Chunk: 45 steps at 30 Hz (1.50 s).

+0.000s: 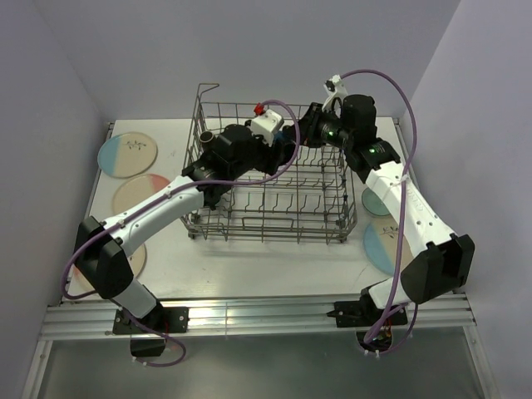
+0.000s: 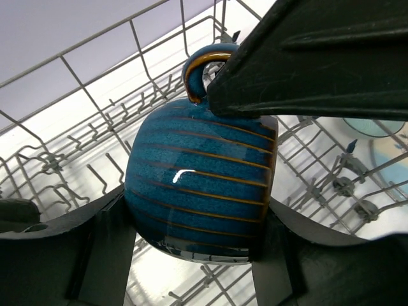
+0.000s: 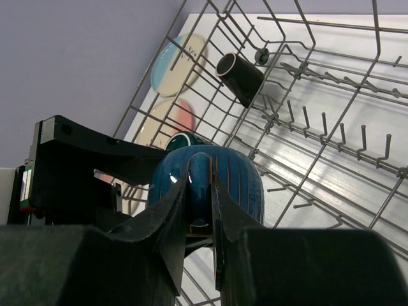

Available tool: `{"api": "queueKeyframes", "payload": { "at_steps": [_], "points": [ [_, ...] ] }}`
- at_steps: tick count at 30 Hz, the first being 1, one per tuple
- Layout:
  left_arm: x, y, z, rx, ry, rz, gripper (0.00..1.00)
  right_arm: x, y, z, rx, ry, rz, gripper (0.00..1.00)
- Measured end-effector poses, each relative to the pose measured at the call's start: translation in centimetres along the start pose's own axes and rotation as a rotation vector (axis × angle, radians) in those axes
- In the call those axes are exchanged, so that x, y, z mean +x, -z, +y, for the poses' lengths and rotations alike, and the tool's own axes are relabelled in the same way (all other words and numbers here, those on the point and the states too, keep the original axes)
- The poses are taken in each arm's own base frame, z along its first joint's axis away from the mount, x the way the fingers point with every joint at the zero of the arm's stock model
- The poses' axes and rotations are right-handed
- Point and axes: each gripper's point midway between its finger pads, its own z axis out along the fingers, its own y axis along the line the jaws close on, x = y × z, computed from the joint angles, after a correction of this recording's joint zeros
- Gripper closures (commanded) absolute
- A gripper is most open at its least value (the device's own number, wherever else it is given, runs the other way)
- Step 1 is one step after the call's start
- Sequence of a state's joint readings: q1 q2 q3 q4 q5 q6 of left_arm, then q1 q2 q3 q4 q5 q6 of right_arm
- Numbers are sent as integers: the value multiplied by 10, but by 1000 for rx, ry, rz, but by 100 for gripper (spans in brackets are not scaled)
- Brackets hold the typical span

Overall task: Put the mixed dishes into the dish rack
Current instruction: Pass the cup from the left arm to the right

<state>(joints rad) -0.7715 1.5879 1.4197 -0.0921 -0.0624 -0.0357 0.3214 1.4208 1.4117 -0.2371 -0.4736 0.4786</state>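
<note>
Both arms stretch forward over the dish rack [image 1: 349, 218], and their wrists meet above its middle. The right hand [image 3: 201, 191], nearly closed, pinches the handle of the teal-blue mug [image 2: 197, 185]. The left hand [image 2: 194, 252], moderately wide, clasps the mug's body with a finger against each side. The mug hangs above the rack's tines.

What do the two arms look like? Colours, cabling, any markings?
Left arm and right arm match: white link covers, black joints and wrists, black wedge-shaped jaws. A purple cable loops along each. Small green lights on the right arm. No lettering legible.
</note>
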Motion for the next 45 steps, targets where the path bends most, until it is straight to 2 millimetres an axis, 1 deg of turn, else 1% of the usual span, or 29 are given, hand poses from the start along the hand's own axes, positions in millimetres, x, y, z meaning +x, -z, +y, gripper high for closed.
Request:
{"api": "queueKeyframes", "payload": {
  "at_steps": [1, 4, 7, 8, 10, 11, 14, 17, 21, 25, 30, 32, 36, 38, 41, 43, 45],
  "points": [
    [0, 0, 1, -5, -8, 0, 74, 0, 0, 0, -5, 1, 0, 100],
    [1, 1, 4, -9, -45, 2, 85, 3, 0, 1, -19, 4, 3, 100],
    [4, 6, 7, -14, -87, 6, 92, 8, 0, 4, -47, 4, 18, 91],
    [5, 8, 7, -15, -101, 7, 92, 10, 0, 5, -56, 3, 25, 84],
    [5, 13, 9, -15, -127, 6, 94, 13, 0, 9, -79, 2, 40, 80],
    [5, 15, 9, -15, -139, 5, 94, 14, 1, 11, -91, 3, 47, 76],
    [3, 21, 12, -15, -192, 0, 96, 17, 3, 19, -142, 19, 68, 68],
    [6, 29, 15, -7, -271, 10, 98, 25, 9, 29, -227, 50, 114, 66],
    [16, 43, 18, 13, -391, 23, 99, 36, 13, 40, -330, 107, 200, 62],
    [23, 54, 21, 40, -525, 43, 100, 40, 11, 42, -385, 160, 268, 62],
    [33, 58, 20, 87, -647, 77, 100, 42, 6, 44, -421, 209, 348, 58],
    [41, 61, 20, 100, -688, 93, 100, 49, 4, 42, -423, 225, 386, 56],
    [52, 69, 23, 117, -745, 131, 100, 68, 5, 37, -412, 246, 471, 53],
    [53, 73, 24, 122, -764, 139, 100, 76, 5, 39, -409, 265, 506, 51],
    [50, 76, 25, 121, -787, 131, 100, 87, 7, 42, -407, 298, 547, 50],
    [48, 77, 25, 121, -801, 127, 100, 96, 9, 45, -412, 315, 576, 50],
    [48, 77, 25, 123, -811, 129, 100, 102, 11, 47, -413, 328, 598, 53]
  ]
}}
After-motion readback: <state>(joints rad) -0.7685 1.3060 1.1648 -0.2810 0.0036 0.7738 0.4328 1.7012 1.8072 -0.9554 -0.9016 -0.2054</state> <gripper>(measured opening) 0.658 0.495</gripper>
